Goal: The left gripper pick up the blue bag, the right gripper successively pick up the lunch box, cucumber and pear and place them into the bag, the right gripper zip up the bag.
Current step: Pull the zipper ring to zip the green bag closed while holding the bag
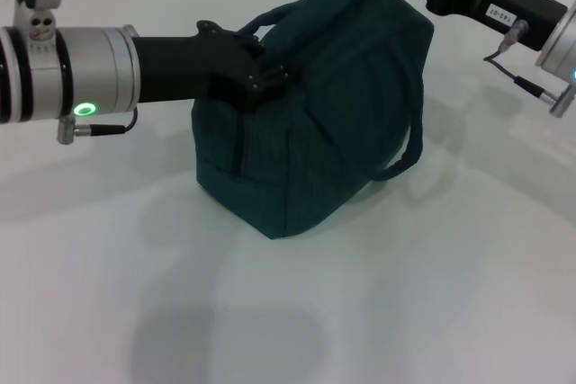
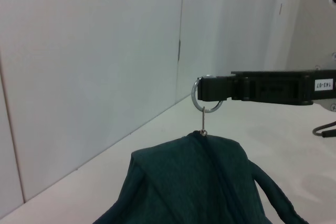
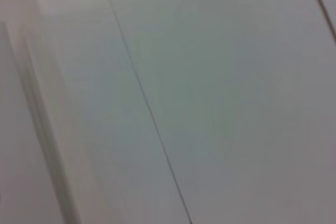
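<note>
Teal blue bag [image 1: 324, 114] on table; left gripper [image 1: 261, 74] closing on bag's body; right gripper [image 2: 207, 88] pinching zip ring [image 2: 203, 100].

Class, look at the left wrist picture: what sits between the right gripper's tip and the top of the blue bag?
The ring zipper pull links the right gripper to the blue bag.
</note>
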You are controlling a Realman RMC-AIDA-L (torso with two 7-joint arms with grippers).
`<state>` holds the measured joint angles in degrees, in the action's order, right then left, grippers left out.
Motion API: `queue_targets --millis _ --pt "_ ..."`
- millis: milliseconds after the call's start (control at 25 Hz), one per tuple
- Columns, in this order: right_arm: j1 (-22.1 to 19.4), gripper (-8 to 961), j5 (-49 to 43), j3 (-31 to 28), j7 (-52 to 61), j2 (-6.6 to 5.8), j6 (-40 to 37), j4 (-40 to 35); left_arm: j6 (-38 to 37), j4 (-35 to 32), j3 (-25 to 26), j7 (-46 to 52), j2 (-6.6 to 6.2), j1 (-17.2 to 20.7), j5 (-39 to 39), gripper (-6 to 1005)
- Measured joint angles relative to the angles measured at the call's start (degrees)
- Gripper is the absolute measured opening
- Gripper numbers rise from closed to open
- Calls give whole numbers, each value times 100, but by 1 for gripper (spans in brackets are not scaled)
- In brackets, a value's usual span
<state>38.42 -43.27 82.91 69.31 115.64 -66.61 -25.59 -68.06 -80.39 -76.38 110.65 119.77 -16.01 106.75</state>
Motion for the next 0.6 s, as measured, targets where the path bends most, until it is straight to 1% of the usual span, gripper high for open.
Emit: queue_targets --millis 240,600 --pt "-13 16 56 -12 211 18 -32 63 -44 -15 0 -91 -8 22 -275 199" --pt "-19 16 208 -6 562 37 -70 205 -41 -62 -61 -321 4 28 -305 144"
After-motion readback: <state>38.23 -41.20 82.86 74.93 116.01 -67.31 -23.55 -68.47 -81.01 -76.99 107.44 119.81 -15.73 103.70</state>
